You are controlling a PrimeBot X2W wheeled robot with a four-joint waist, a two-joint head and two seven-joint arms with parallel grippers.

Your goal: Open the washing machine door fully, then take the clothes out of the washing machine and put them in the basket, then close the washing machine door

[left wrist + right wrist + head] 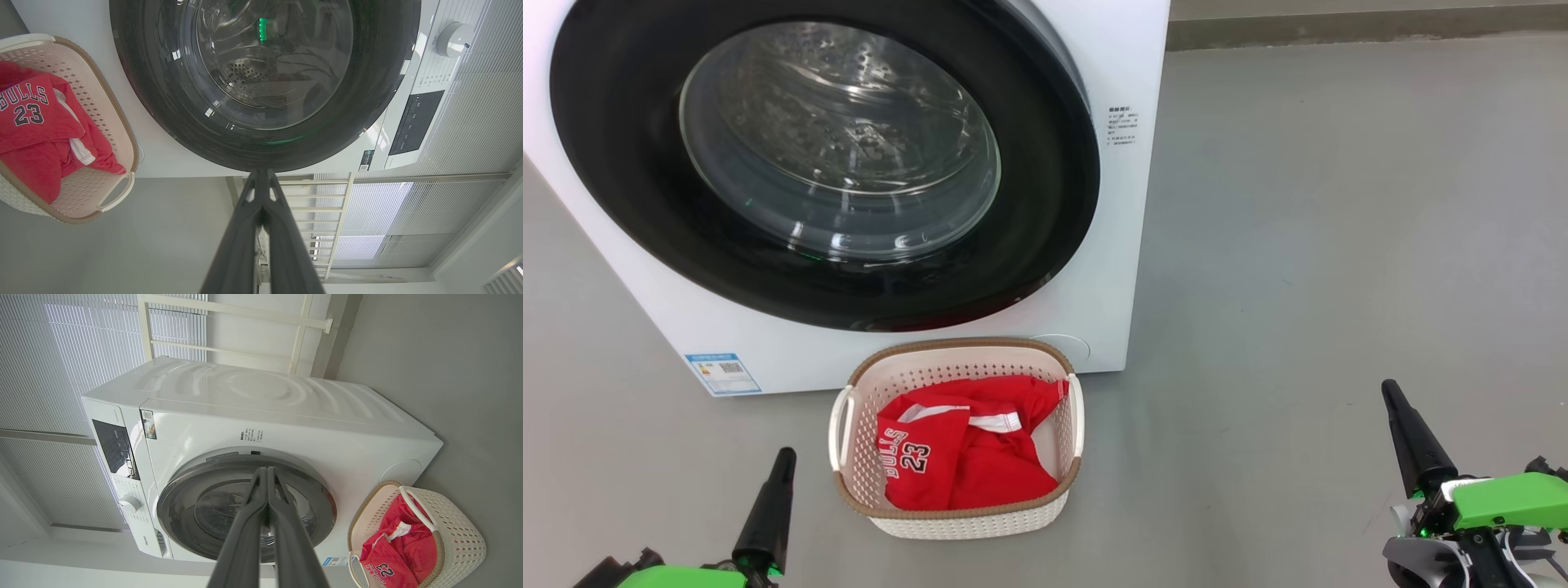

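Note:
The washing machine [1123, 269] [286, 416] is a big white box on the grey floor. Its door [825, 155] [261, 81] [245, 506], with a black rim and clear glass centre, lies flat against the front, closed. Before it stands the cream basket [849, 482] [118, 134] [457, 535], and the red clothes [964, 457] [36, 134] [392, 555] with white "BULLS 23" lettering lie inside. My left gripper [784, 457] [261, 173] is shut and empty, low at the basket's left. My right gripper [1390, 390] [267, 470] is shut and empty, well right of the basket.
Bare grey floor [1339, 245] spreads to the right of the machine. A dark skirting strip [1364, 28] runs along the far wall. A control panel [116, 449] and white knob [453, 38] sit on the machine's front, with window blinds [61, 355] behind it.

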